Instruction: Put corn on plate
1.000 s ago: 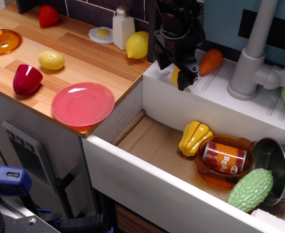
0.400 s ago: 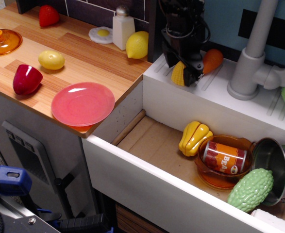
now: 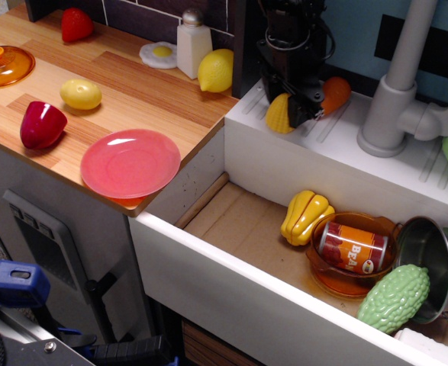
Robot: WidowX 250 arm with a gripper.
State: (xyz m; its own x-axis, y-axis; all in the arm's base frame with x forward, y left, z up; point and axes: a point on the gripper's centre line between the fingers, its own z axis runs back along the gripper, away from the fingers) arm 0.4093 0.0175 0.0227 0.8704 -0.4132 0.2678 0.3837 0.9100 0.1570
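Looking down on the one view we have, we judge the task barely begun: the small yellow bumpy toy corn (image 3: 279, 114) lies on the white ribbed ledge (image 3: 338, 141) behind the sink basin, and the round glossy pink-red plastic plate (image 3: 130, 163) sits bare at the near edge of the wooden worktop (image 3: 143, 99), well apart from it. The black fingers (image 3: 296, 103) hang right at the corn, touching or almost touching its right side, beside an orange toy carrot (image 3: 335, 94). We cannot tell how far apart they stand, nor whether they grip the corn.

The corn looks tilted close to upright, its long axis running from a broad base low on the ledge to a narrower tip pointing up and slightly right, towards the fingers.

What is left, as we judge it: secure the grasp, lift, carry left across the worktop, and set the corn on the plate.
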